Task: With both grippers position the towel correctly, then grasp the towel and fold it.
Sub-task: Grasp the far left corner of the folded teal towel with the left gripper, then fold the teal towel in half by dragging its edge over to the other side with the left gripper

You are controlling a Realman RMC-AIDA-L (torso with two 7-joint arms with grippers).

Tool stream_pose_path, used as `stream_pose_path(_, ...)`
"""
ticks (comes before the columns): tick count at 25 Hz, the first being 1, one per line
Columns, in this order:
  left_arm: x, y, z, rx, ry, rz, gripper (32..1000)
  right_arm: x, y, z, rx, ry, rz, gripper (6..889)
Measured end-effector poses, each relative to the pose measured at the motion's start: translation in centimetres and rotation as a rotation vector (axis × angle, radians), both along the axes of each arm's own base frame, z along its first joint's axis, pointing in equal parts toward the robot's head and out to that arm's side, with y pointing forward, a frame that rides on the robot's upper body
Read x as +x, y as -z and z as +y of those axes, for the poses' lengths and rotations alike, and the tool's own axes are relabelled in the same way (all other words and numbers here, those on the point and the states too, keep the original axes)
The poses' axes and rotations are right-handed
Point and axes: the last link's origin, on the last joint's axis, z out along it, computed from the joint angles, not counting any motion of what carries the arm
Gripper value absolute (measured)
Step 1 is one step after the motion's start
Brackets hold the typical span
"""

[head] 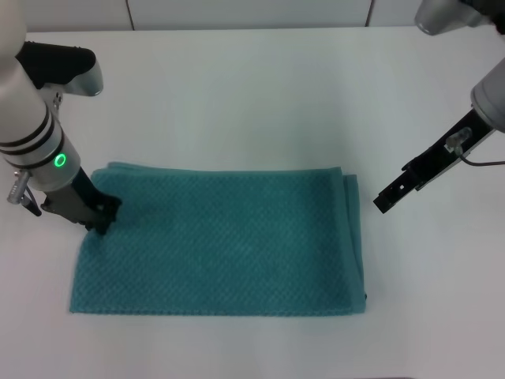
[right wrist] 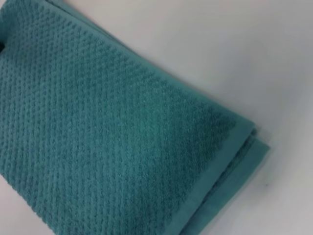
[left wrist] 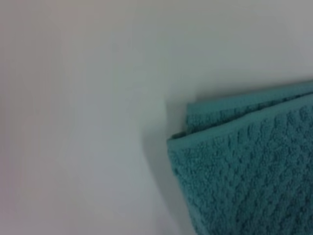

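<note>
Teal towel (head: pixel 221 241) is laid flat mid-table, long axis left-right. Left gripper (head: pixel 101 215) is pressed on its far-left corner, closure cannot be told; right gripper (head: pixel 392 195), closure unclear, is hung just right of the layered edge.

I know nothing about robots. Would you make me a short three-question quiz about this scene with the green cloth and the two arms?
1. True or false: the teal-green waffle-weave towel lies flat on the white table.
2. Which black two-fingered gripper is down on the towel: (a) left gripper, (b) right gripper?
3. Fill in: the towel's layered edges show at the robot's ____ side.

Key
1. True.
2. (a): it is at the towel's far left corner; the right gripper is off the towel's right edge.
3. Right.
</note>
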Motion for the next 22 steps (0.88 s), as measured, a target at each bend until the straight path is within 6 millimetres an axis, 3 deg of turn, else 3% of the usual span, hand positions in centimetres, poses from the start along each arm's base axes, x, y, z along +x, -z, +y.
stream_pose_path(3,0.01,0.0,0.01,0.0,0.0,0.0,84,0.0,0.0,0.0,0.0,0.0,0.0,858)
stream_pose_path(22,0.06,-0.06,0.03,-0.008,0.006,0.01,75,0.05,0.0,0.0,0.001,-0.001,0.0,857)
